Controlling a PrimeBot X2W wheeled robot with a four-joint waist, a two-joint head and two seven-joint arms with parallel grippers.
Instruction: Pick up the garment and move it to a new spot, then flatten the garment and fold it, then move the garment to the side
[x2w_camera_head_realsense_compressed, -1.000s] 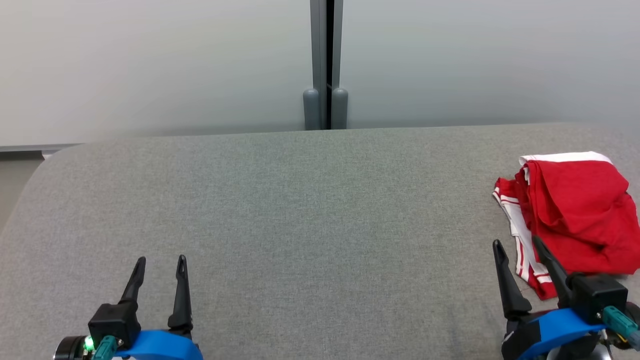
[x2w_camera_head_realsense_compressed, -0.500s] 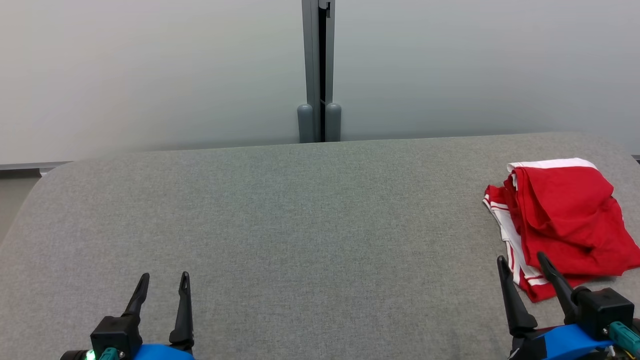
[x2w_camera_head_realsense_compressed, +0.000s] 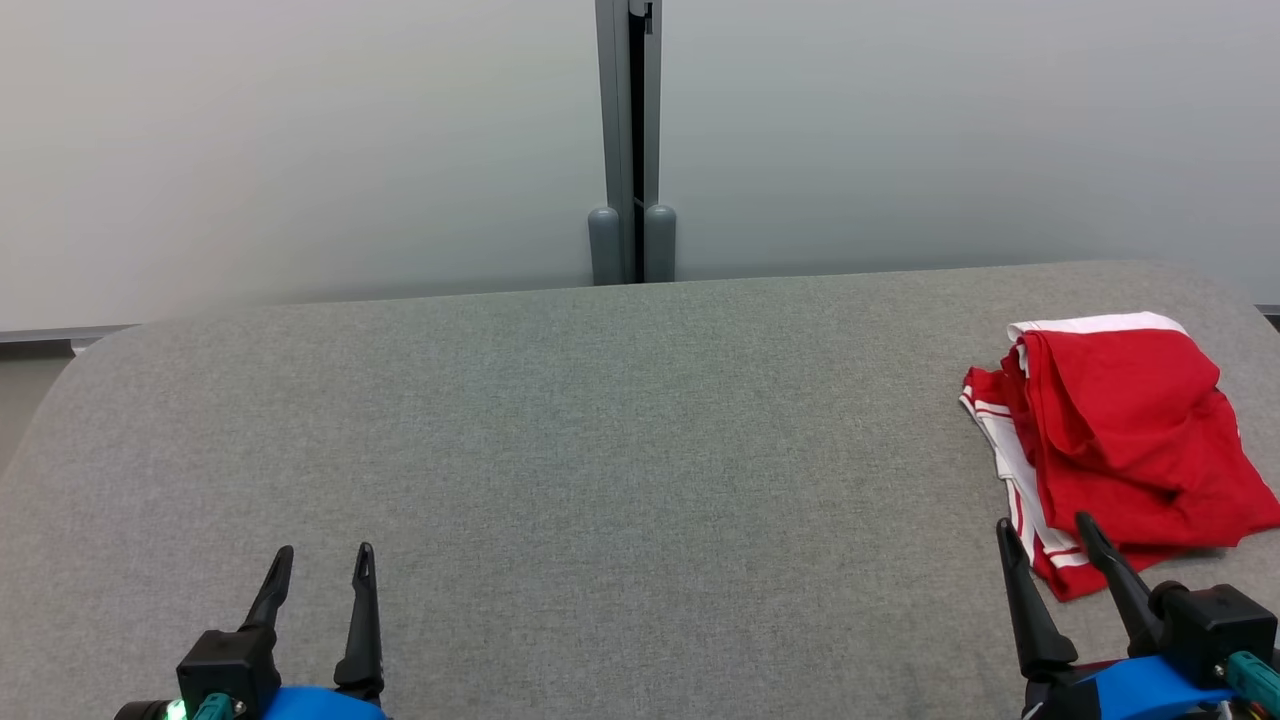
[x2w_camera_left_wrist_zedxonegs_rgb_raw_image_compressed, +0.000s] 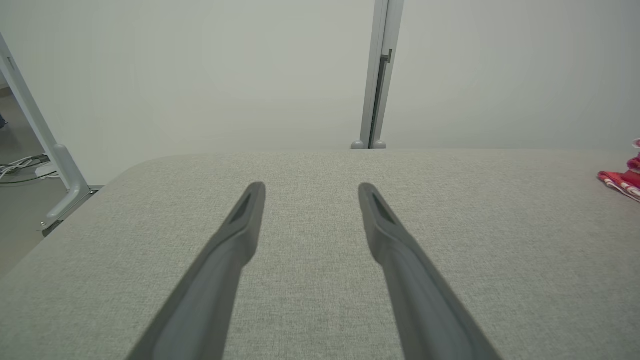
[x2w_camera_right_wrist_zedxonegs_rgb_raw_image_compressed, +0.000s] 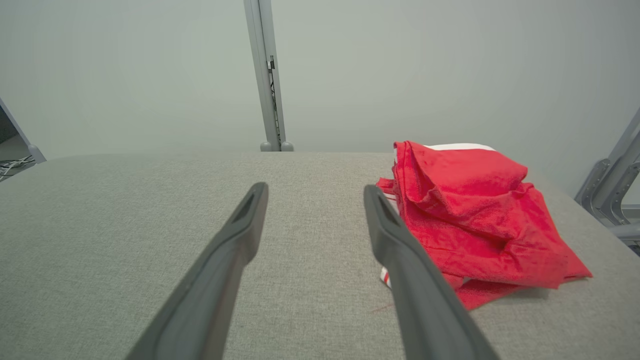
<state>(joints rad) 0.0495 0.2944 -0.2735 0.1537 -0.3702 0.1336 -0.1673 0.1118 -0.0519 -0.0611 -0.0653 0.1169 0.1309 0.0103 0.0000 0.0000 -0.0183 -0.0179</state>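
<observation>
The garment (x2w_camera_head_realsense_compressed: 1120, 440) is red with white stripes and a white band, lying loosely folded at the right end of the grey fabric table (x2w_camera_head_realsense_compressed: 600, 450). It also appears as a red heap (x2w_camera_right_wrist_zedxonegs_rgb_raw_image_compressed: 470, 220) in the right wrist view and as a sliver (x2w_camera_left_wrist_zedxonegs_rgb_raw_image_compressed: 622, 177) at the left wrist view's right edge. My right gripper (x2w_camera_head_realsense_compressed: 1045, 530) stands open just in front of the garment's near left corner, nothing between its fingers. My left gripper (x2w_camera_head_realsense_compressed: 322, 553) is open at the lower left, far from the garment.
A pale partition wall with a grey post (x2w_camera_head_realsense_compressed: 630, 140) stands behind the table. The table's rounded left corner (x2w_camera_head_realsense_compressed: 90, 350) and right end lie near the frame edges. A grey metal frame (x2w_camera_right_wrist_zedxonegs_rgb_raw_image_compressed: 610, 185) stands to the right of the table.
The head camera has tilted, shifting the whole picture slightly down and left. Both grippers sit a little lower in view and stay open; the garment lies as before.
</observation>
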